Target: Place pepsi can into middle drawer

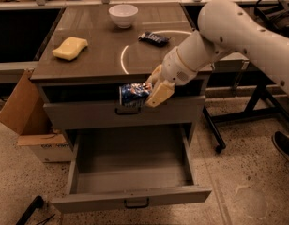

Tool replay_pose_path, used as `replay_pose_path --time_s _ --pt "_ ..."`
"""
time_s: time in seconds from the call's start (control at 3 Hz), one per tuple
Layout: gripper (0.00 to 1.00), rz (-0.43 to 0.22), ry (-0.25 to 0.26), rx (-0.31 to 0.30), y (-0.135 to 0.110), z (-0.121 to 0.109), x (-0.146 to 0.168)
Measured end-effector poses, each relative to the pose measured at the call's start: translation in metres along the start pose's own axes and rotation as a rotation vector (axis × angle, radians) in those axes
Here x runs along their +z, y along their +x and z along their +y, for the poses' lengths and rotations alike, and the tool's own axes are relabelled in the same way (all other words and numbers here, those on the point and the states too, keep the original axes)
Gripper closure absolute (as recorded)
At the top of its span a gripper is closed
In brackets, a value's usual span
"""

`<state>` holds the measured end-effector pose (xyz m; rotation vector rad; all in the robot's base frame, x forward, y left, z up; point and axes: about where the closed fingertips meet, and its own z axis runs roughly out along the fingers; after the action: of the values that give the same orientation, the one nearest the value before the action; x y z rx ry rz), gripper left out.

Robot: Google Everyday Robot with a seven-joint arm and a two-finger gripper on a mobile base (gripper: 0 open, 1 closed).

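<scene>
The pepsi can, blue with silver ends, lies on its side in my gripper, in front of the upper drawer front and just above its handle. My gripper is shut on the can, tan fingers on its right end, the white arm reaching in from the right. The middle drawer stands pulled open below, its deep grey box showing nothing inside and its dark handle at the front. The can hangs above the drawer's back part.
On the cabinet top sit a white bowl, a yellow sponge and a flat dark snack packet. A cardboard box stands left of the cabinet. A dark metal table frame stands on the right.
</scene>
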<state>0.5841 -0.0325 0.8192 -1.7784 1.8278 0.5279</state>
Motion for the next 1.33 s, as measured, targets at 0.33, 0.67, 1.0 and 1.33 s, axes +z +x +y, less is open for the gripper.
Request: replay_pose_path --time_s 0.33,0.67,1.0,1.33 --pt "1.00 -0.007 -0.003 0.047 0.031 0.021 0.039" --pt "1.00 -0.009 0.001 0.092 0.059 0.041 0.081" --pt "1.00 -0.013 -0.012 0.141 0.093 0.053 0.137" --pt "1.00 -0.013 -0.040 0.172 0.112 0.059 0.173"
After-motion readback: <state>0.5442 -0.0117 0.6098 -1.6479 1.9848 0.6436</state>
